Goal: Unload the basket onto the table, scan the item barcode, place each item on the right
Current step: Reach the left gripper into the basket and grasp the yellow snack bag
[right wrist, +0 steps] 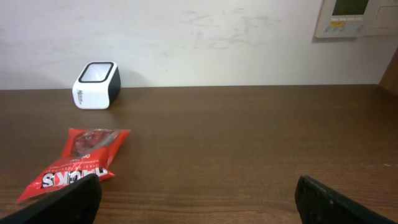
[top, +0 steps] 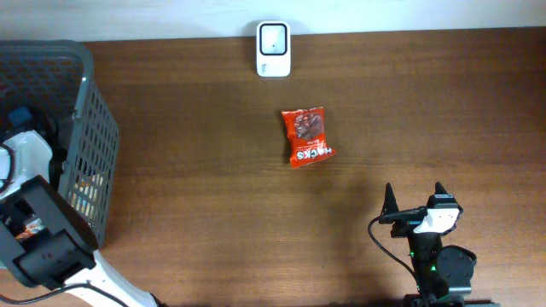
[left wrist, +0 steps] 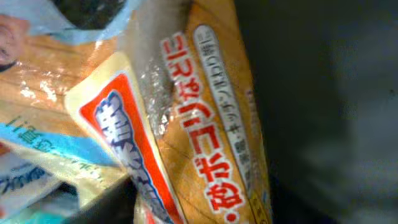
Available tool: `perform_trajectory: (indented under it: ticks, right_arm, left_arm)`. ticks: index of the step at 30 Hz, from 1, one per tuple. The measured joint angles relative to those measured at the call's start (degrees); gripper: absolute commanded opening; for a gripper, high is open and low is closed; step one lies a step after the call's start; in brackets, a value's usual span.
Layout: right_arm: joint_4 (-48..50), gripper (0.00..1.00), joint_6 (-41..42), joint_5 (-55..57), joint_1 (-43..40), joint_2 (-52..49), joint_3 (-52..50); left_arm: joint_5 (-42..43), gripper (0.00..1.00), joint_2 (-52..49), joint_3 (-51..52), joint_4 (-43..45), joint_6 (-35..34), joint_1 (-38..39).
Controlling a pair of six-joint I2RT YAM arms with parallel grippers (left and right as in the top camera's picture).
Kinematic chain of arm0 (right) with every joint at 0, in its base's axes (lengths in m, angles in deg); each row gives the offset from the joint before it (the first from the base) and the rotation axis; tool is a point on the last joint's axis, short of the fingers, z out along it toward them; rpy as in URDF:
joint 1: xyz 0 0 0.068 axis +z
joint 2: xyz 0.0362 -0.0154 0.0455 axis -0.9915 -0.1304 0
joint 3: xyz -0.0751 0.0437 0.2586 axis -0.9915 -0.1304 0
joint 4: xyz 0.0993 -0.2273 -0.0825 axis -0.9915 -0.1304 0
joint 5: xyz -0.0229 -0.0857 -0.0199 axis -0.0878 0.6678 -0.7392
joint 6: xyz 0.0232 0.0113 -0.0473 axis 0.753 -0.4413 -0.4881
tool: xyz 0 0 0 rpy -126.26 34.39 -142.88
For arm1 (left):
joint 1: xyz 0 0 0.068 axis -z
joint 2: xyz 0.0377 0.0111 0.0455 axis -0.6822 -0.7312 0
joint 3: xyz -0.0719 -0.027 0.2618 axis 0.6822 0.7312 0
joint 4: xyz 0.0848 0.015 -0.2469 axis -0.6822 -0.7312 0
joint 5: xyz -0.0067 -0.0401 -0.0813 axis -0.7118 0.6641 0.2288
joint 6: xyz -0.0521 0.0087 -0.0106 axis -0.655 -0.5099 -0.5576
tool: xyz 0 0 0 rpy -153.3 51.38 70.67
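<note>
At nine o'clock, inside the basket [top: 94,145], left pincer state: you cannot tell. Right pincer [top: 415,198], five o'clock: fully spread, empty, parked clear.

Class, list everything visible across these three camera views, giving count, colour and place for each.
barcode scanner: one, white, far table edge, centre
snack packet: one, red, flat on table in front of scanner
basket: one, grey mesh, table's left end
packets: several, orange, blue, white, in basket
table: one, dark brown
wall panel: one, beige, behind the table
left arm: one, white and black, reaching into basket
right gripper: one, black, open, empty, near edge
</note>
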Motion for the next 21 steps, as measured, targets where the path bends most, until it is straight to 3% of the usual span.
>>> perform_trajectory:
  ticks: [1,6,10,14,18,21]
  right_arm:
    - [0.0,0.98,0.04,0.0,0.0,0.0,0.0]
    - [0.0,0.98,0.02,0.0,0.0,0.0,0.0]
    - [0.0,0.98,0.0,-0.02,0.0,0.0,0.0]
    - [0.0,0.98,0.04,-0.02,0.0,0.0,0.0]
    - [0.0,0.98,0.04,-0.02,0.0,0.0,0.0]
    - [0.0,0.98,-0.02,-0.02,0.0,-0.02,0.0]
  left_arm:
    - [-1.03,0.0,0.24,0.0,-0.15,0.04,0.02]
    - [-1.4,0.0,1.16,-6.4,-7.58,0.04,-0.04]
    - [2.45,0.0,5.84,-21.31,-11.5,0.02,-0.04]
    - [16.33,0.0,18.73,-33.31,-11.72,0.0,-0.11]
    - [32.3,0.0,34.53,-36.2,-13.38,0.2,1.42]
    - [38.71,0.0,39.69,-36.2,-17.35,3.96,12.59]
